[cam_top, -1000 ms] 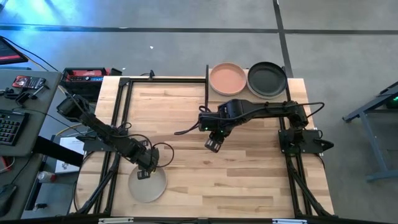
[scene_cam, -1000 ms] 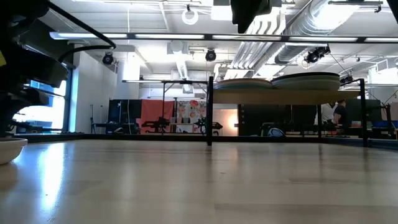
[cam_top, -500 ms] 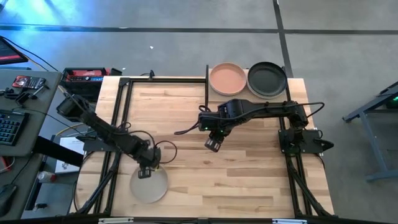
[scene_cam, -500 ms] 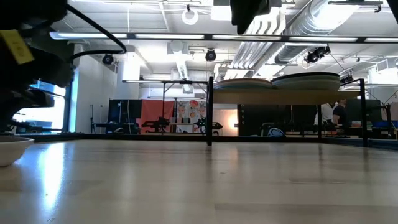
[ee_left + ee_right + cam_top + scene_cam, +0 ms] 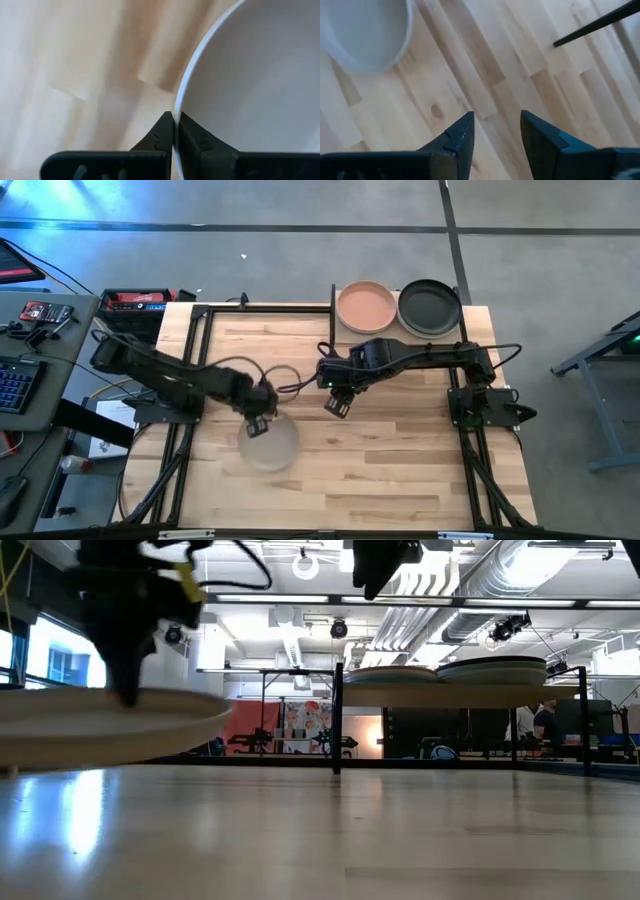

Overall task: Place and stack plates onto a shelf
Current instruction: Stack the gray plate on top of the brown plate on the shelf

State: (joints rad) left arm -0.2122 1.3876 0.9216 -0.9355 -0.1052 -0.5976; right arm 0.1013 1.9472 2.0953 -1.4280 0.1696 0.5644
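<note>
Low view: light grey plate (image 5: 110,720) motion-blurred, cut off at the left edge; the arm above it also blurred. Plates on the shelf (image 5: 460,695) seen edge-on only, colours unreadable there. Left wrist view: plate rim hides between the fingers (image 5: 192,137), most of the plate out of frame, bench (image 5: 75,75) blurred.

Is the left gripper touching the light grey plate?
Touching. In the left wrist view the left gripper has its fingers shut on the rim of the light grey plate; the low view shows the plate lifted.
</note>
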